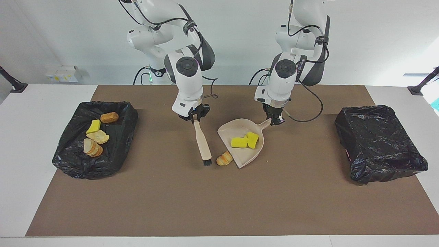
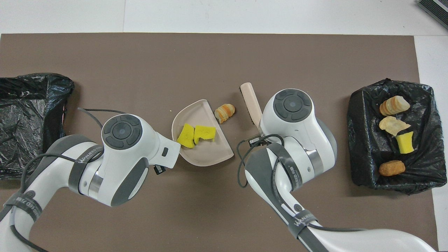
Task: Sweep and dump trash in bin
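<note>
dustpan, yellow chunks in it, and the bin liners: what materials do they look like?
Dustpan: likely hard plastic, beige and matte, with smooth molded walls.
Yellow chunks: probably sponge or foam, bright yellow, blocky with soft edges.
Bin liners: thin black plastic film, glossy and crinkled.

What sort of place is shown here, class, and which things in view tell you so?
Probably a robotics lab bench: two white arms stand at a table with a brown mat, working a dustpan and brush, with bag-lined bins at each end.
</note>
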Robot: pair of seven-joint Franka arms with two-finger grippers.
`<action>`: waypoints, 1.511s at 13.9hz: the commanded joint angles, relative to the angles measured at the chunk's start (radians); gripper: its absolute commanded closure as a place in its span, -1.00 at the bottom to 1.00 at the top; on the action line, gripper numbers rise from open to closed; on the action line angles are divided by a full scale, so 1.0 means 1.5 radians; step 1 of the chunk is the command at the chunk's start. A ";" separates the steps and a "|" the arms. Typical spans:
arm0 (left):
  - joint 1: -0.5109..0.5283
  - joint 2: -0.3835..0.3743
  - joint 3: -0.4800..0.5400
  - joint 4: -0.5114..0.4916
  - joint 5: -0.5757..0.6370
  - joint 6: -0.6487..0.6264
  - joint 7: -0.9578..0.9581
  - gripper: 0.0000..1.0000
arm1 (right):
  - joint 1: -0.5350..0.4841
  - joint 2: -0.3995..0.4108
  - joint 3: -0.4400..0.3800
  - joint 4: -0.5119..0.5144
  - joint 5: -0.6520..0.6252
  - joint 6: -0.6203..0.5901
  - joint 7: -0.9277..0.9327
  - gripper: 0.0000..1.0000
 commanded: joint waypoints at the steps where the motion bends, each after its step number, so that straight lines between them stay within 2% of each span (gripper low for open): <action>1: -0.010 -0.003 0.006 -0.013 0.008 0.021 -0.021 1.00 | 0.003 0.075 0.008 0.072 -0.033 0.001 -0.015 1.00; 4: -0.010 -0.004 0.007 -0.013 0.007 0.022 -0.021 1.00 | 0.043 0.063 0.010 0.050 -0.035 -0.022 -0.038 1.00; 7: -0.010 -0.004 0.007 -0.013 0.008 0.021 -0.021 1.00 | 0.090 0.028 0.011 0.005 -0.036 -0.027 -0.135 1.00; 9: -0.010 -0.004 0.007 -0.013 0.008 0.021 -0.021 1.00 | 0.101 0.026 0.011 0.004 -0.022 -0.035 -0.131 1.00; 14: -0.012 -0.006 0.006 -0.013 0.008 0.010 -0.090 1.00 | 0.066 0.019 0.006 0.018 -0.022 -0.059 -0.130 1.00; 18: -0.016 -0.005 0.006 -0.010 0.005 0.011 -0.205 1.00 | 0.009 -0.066 0.004 0.021 -0.022 -0.135 -0.133 1.00; 21: -0.010 -0.014 0.007 -0.001 0.004 0.010 -0.207 1.00 | 0.008 -0.122 0.002 0.021 -0.022 -0.205 -0.101 1.00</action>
